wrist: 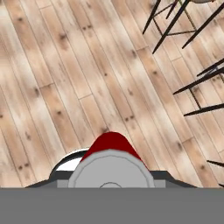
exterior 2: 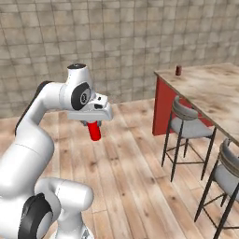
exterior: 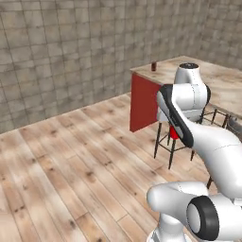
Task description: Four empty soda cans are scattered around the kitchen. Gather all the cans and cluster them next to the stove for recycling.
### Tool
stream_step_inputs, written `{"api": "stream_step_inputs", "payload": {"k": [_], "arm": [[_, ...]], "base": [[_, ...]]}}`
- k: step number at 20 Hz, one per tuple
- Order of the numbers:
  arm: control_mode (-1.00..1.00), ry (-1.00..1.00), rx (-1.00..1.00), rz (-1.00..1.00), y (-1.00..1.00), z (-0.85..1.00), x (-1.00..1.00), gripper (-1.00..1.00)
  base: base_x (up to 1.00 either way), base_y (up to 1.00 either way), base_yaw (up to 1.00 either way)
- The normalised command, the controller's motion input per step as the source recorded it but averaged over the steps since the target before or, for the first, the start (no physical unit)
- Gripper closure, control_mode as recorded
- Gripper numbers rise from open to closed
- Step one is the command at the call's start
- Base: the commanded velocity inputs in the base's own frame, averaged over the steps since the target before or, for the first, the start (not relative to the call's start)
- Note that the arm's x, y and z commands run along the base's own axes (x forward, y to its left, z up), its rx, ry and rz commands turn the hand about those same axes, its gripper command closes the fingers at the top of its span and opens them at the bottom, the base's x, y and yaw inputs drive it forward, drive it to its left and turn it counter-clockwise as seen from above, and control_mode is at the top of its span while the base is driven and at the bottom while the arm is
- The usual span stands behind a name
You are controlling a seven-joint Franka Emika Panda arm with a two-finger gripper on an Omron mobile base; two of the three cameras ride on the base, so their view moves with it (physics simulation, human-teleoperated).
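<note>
**Red can in transit, stove nowhere near**

The end effector is clamped on a small red cylindrical soda can, which hangs below the hand, held high over the wood plank floor. In the hand view the can's silver top sits right at the bottom, with floor planks beyond. A second small dark-red can stands on the far corner of the beige marble tabletop of the red-sided island, well apart from the arm. Grey-seated black metal stools line the island's near side.

Progress: one can in hand and not yet delivered; one more waits on the tabletop. The remaining two and the stove cannot be placed from these views, so probably early to mid task. Left: carry the held can to the stove, set it down, fetch the rest.
</note>
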Motion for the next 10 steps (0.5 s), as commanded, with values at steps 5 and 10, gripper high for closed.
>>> {"api": "stream_step_inputs", "payload": {"k": [5,10], "arm": [[1.00,0.00,0.00,0.00,0.00,0.00,0.00,1.00],[1.00,0.00,0.00,0.00,0.00,0.00,0.00,1.00]], "base": [[0.00,0.09,0.50],[0.04,0.07,0.50]]}}
